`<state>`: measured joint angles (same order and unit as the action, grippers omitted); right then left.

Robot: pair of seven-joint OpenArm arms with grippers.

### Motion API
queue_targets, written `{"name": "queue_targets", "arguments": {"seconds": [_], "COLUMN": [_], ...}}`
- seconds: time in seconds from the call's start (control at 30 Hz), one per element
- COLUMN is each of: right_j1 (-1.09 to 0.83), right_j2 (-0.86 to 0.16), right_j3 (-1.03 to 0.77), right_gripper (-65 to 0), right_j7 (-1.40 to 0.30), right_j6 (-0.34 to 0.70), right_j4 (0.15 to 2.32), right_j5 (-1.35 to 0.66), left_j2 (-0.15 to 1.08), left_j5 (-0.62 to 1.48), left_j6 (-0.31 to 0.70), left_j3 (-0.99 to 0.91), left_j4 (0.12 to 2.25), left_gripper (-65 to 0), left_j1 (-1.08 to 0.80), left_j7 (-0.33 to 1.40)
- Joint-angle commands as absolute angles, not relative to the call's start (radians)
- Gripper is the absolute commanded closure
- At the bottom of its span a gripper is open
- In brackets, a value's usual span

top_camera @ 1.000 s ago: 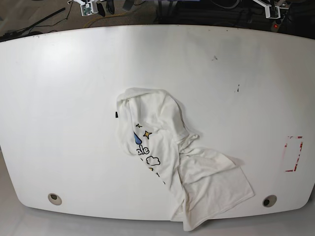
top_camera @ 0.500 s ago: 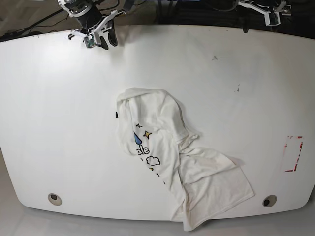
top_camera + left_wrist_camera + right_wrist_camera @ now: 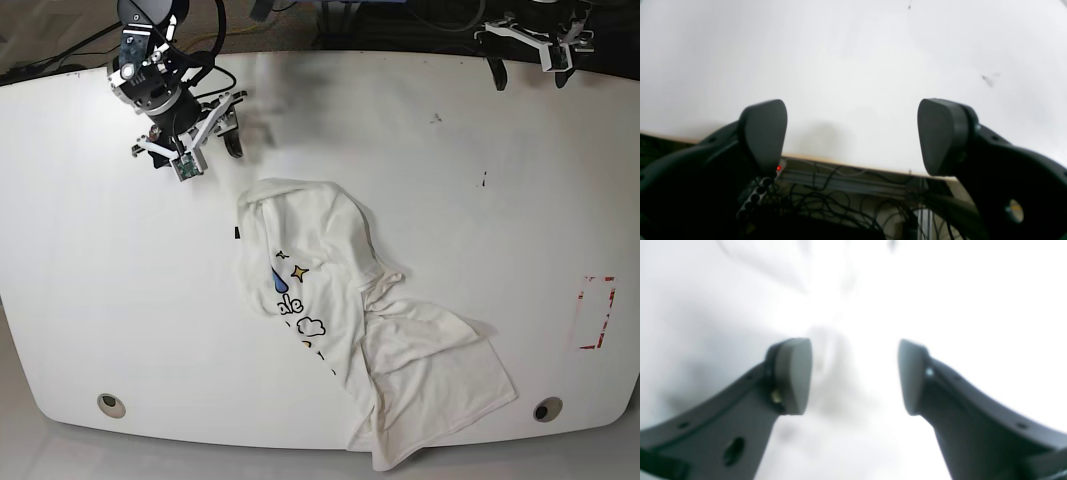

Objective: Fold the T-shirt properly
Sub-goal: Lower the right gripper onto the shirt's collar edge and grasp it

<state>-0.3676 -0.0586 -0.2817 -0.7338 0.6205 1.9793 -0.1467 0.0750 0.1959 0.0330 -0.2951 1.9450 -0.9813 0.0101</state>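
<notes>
White laminate covers your table (image 3: 420, 180), a broad smooth slab with rounded corners, a few dark specks, two round grommets near the front edge, and a red-and-white marked rectangle (image 3: 597, 312) at the base view's right. Its back corners run out of frame.

Next in size, the shirt (image 3: 350, 320) lies crumpled a little forward of the table's middle, soft white cotton bunched into ridges and folds, running diagonally from a rounded hump toward the front edge, where one flat panel reaches the rim. You can read only part of the print: a blue drop, a yellow star, a small cloud and a few black-outlined white letters; the rest is tucked under a fold. Sleeves and collar cannot be told apart in the heap.

Your right gripper (image 3: 196, 152) hangs over the table just behind the shirt's hump, apart from it, its dark matte fingers spread with nothing between them. Its wrist view is badly blurred: two rounded pads (image 3: 791, 375) and pale, shapeless cloth or table beyond; which one, you cannot tell.

Your left gripper (image 3: 528, 60) sits at the far edge, well away from the shirt, partly cut off by the frame top. Its wrist view shows the fingers wide apart and empty, over the table's tan edge with tangled black cables (image 3: 840, 206) below
</notes>
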Motion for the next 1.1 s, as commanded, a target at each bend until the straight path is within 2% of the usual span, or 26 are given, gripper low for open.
{"name": "queue_targets", "arguments": {"seconds": [0.0,0.13,0.27,0.47,0.67,0.87,0.93,1.07], "right_j1": [-0.329,-0.255,-0.208,-0.143,-0.081,-0.035,-0.030,-0.033], "right_j2": [-0.065,-0.064,-0.059,-0.027,0.007,0.036,0.039,0.041], "right_j3": [-0.286,-0.288,-0.288,-0.288,-0.288,-0.288,-0.286,-0.283], "right_gripper": [-41.9,-44.1,-47.1,-49.5,-49.1,-47.9,-42.6,-14.6], "right_j7": [-0.780,-0.897,-0.921,-0.921,-0.914,-0.823,-0.802,-0.792], "right_j6": [0.624,0.618,0.601,0.473,0.469,0.469,0.469,0.469], "right_j4": [1.983,1.956,1.886,1.756,1.658,1.523,1.506,1.503], "right_j5": [-0.226,-0.328,-0.401,-0.435,-0.432,-0.430,-0.430,-0.433], "left_j2": [0.079,0.076,0.076,0.081,0.082,0.113,0.119,0.120], "left_j5": [0.196,0.196,0.196,0.196,0.194,0.194,0.194,0.194], "left_j6": [0.028,0.028,0.028,0.028,0.028,0.028,0.028,0.028], "left_j3": [-0.314,-0.334,-0.340,-0.341,-0.341,-0.341,-0.341,-0.360], "left_j4": [1.960,1.960,1.960,1.960,1.959,1.959,1.959,1.959], "left_gripper": [-58.3,-58.3,-58.1,-58.1,-58.1,-58.1,-58.1,-58.1], "left_j1": [-0.983,-0.955,-0.935,-0.934,-0.934,-0.934,-0.934,-0.934], "left_j7": [-0.016,-0.016,-0.015,-0.015,-0.015,-0.015,-0.015,-0.015]}}
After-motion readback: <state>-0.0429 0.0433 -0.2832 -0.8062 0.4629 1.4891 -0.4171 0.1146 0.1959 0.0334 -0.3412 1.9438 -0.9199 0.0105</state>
